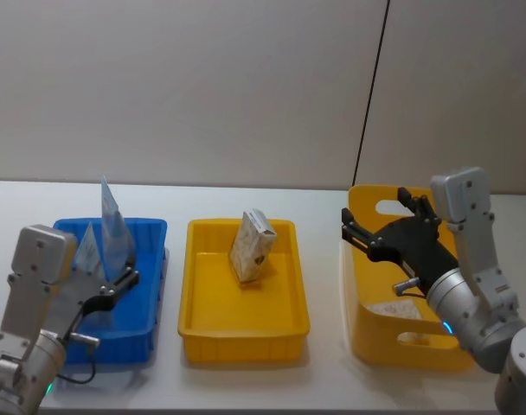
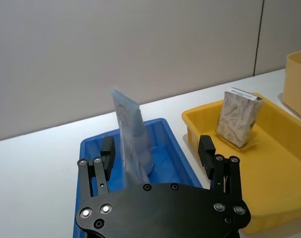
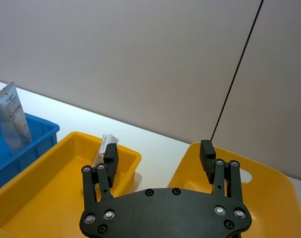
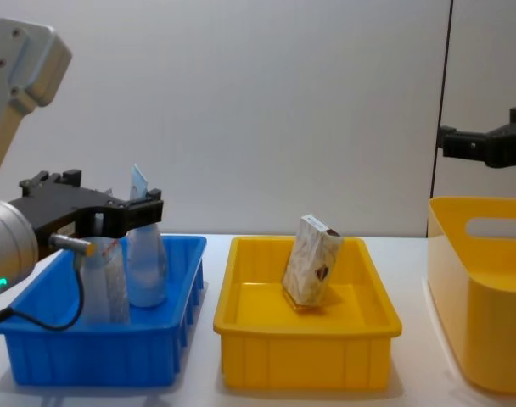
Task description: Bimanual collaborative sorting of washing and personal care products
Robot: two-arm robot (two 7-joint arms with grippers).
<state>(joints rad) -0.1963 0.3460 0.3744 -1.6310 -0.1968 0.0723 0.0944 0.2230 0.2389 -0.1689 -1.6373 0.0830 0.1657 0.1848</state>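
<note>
Two pale blue-white tubes stand upright in the blue tray [image 1: 146,324]: a tall one [image 1: 114,226] and a shorter one [image 1: 87,246]. My left gripper [image 1: 109,303] hovers open over the tray's near side. In the left wrist view the tall tube [image 2: 133,134] rises between its spread fingers, touched by neither. A marbled whitish carton [image 1: 251,246] leans on end in the middle yellow tray [image 1: 246,341]. Over the yellow basket [image 1: 367,337] at the right, my right gripper [image 1: 375,220] is open and holds nothing. Something whitish [image 1: 393,309] lies in the basket's bottom.
The trays and the basket stand in a row on a white table, with narrow gaps between them. The basket's walls are taller than the trays' and have a handle slot [image 4: 496,227]. A plain wall rises behind the table.
</note>
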